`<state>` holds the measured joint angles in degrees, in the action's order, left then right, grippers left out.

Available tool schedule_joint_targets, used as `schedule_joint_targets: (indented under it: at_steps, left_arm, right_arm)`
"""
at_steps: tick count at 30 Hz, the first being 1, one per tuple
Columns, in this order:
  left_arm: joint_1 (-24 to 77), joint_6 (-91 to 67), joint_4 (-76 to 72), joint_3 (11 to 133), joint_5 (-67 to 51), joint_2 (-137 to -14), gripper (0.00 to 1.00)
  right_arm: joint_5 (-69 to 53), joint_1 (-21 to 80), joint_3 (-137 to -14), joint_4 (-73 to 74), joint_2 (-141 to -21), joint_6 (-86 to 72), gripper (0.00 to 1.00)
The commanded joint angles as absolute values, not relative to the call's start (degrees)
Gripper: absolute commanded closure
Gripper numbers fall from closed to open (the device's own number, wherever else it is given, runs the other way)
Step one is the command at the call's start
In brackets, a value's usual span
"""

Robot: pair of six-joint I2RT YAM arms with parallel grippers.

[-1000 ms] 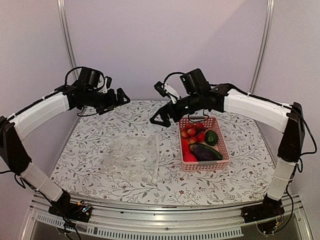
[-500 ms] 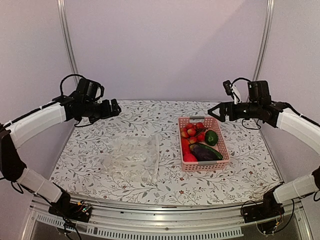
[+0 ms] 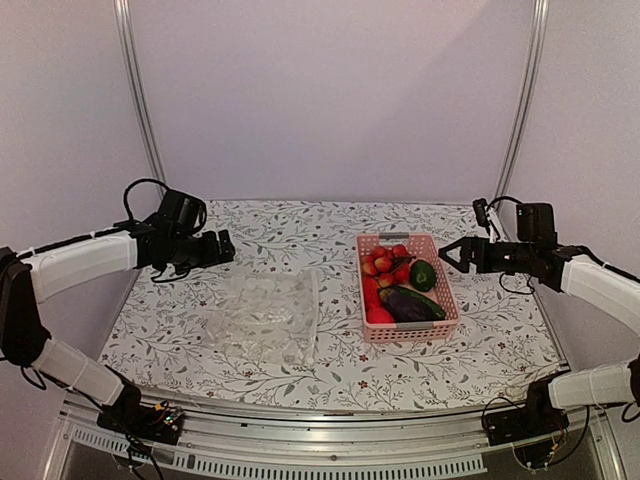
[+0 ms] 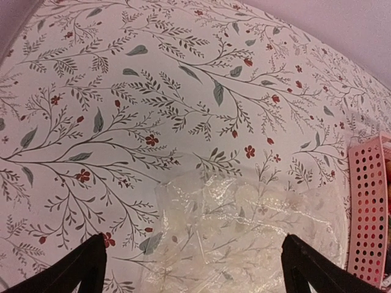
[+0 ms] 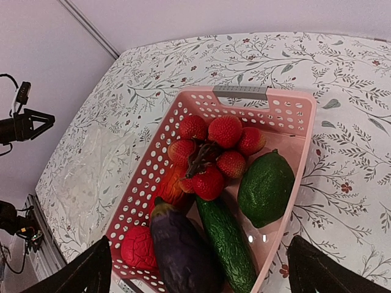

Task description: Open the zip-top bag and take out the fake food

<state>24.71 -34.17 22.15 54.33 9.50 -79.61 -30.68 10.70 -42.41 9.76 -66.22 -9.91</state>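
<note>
- Top view: zip-top bag [image 3: 265, 318] lies flat on the table [image 3: 300, 225]. Pink basket [image 3: 409, 331] with the fake food [image 3: 400, 285] sits just beside it at 3 o'clock.
- Left gripper [image 3: 222, 247] is at the bag's 11 o'clock and right gripper [image 3: 449, 253] at the basket's 2 o'clock. Both are spread wide and hold nothing.
- Left wrist: bag at 6 o'clock, basket edge at 4 o'clock.
- Right wrist: berries [image 5: 211, 155], avocado [image 5: 266, 189], cucumber [image 5: 229, 244] and eggplant [image 5: 180, 250] in the basket. Bag at 9 o'clock.
</note>
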Motion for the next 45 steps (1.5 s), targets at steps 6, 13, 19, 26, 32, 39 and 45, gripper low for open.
schedule_joint_targets:
  at_steps: [6, 13, 19, 26, 32, 39, 45]
  left_arm:
    - [25.04, -32.36, 18.54, 49.94, 12.02, -72.08, 0.00]
    - [24.32, -32.57, 15.92, 41.10, 21.32, -57.36, 0.00]
    - [24.18, -30.07, 8.33, 31.66, 37.91, -48.65, 0.00]
    - [22.57, -11.13, -8.16, 26.87, 43.35, -53.42, 0.00]
    - [13.73, -2.30, -38.67, 10.79, 39.49, -53.04, 0.00]
    - [5.83, -0.12, -60.18, 3.24, 25.34, -62.64, 0.00]
    - [3.09, 2.03, -72.55, 7.93, 19.74, -77.43, 0.00]
  right_arm:
    - [-32.15, 8.55, -38.41, 5.92, -61.59, -10.22, 0.01]
    - [-26.26, 7.83, -33.26, 6.51, -51.95, -8.57, 0.01]
    - [-8.90, 5.54, -29.44, 2.43, -44.69, -8.83, 0.01]
    - [-4.36, -3.14, -23.43, -15.20, -52.54, -12.14, 0.01]
    - [-6.45, -6.89, -18.69, -29.62, -61.16, -6.51, 0.01]
    - [-14.24, -8.79, -17.52, -43.28, -71.92, -5.24, 0.01]
    - [-12.10, -9.29, -19.58, -50.98, -77.76, -2.11, 0.01]
